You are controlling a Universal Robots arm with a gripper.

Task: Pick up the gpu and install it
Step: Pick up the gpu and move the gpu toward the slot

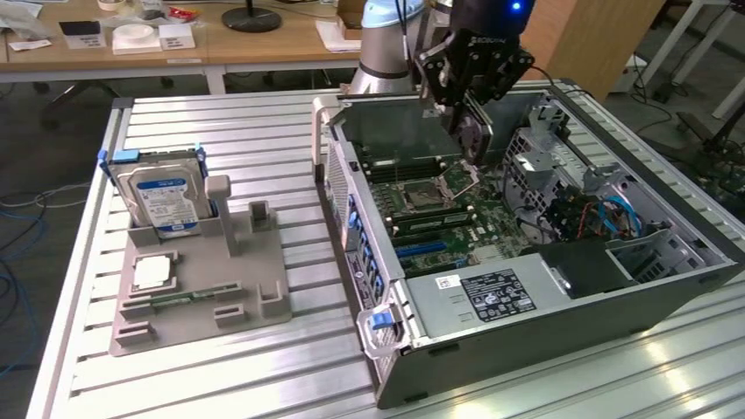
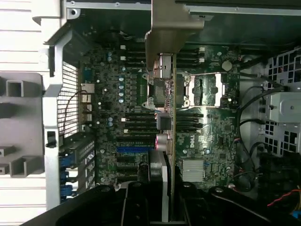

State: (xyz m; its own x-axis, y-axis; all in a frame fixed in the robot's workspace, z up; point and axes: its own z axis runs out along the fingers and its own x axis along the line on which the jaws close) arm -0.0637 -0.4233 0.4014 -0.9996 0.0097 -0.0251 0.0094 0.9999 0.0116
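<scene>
Exterior view first: where is the claw (image 1: 466, 112)?

Over the open computer case (image 1: 605, 314), which lies on its side on the slatted metal bench (image 1: 222, 131). It hangs above the motherboard (image 1: 448, 218), toward the far end of the case.

Holding anything?

Yes, it is closed on the gpu (image 1: 470, 135). The card hangs on edge beneath it, lifted clear of the board, roughly over the processor socket (image 1: 421, 194).

And on the exterior view's left?

A grey fixture (image 1: 250, 288) sits on the bench beside the case. A hard drive with a blue label (image 1: 163, 196) stands upright at its far end. A processor chip (image 1: 153, 272) lies flat nearer the camera, and a narrow green memory stick (image 1: 181, 299) lies just beside it.

Wrist view now?

It looks straight along the gpu (image 2: 164, 122), seen edge on. The thin green board edge runs away from the camera to the silvery end bracket (image 2: 169, 23). The dark fingers (image 2: 138, 205) of the claw (image 2: 165, 209) press the card from both sides.

What lies beneath?

The motherboard (image 2: 117, 94). The card's line crosses the processor socket (image 2: 197, 89) and the black memory slots (image 2: 136, 120). A blue slot (image 2: 134, 149) lies to one side of the card and a finned heatsink (image 2: 193, 169) to the other, both near the claw. I cannot tell the gap between card and board from here.
</scene>
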